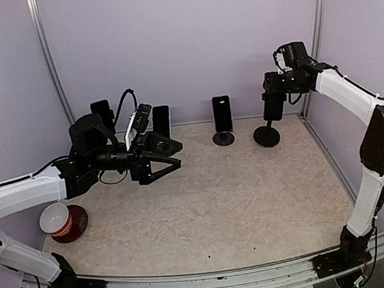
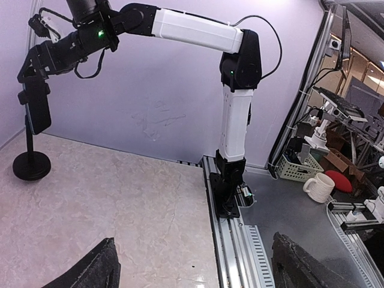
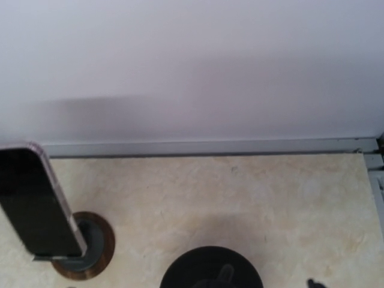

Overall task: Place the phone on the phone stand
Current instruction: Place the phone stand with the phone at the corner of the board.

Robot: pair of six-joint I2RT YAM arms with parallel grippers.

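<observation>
A black phone (image 1: 272, 108) hangs upright at the top of the black phone stand (image 1: 267, 136) at the back right, its lower part against the stand's pole. My right gripper (image 1: 271, 96) grips the phone's upper end from above. In the left wrist view the same phone (image 2: 38, 111) sits over the stand's round base (image 2: 31, 165) with the right gripper (image 2: 35, 81) on top of it. The right wrist view shows the top of the stand base (image 3: 210, 273), not the fingers. My left gripper (image 1: 168, 161) hovers open and empty over the left of the table, its fingertips (image 2: 96, 270) far apart.
A second phone (image 1: 222, 113) stands on its own stand with a round base (image 1: 224, 138) at back centre, also seen in the right wrist view (image 3: 36, 204). Another dark phone (image 1: 161, 122) stands behind the left gripper. A white and red bowl (image 1: 64, 222) sits at the near left.
</observation>
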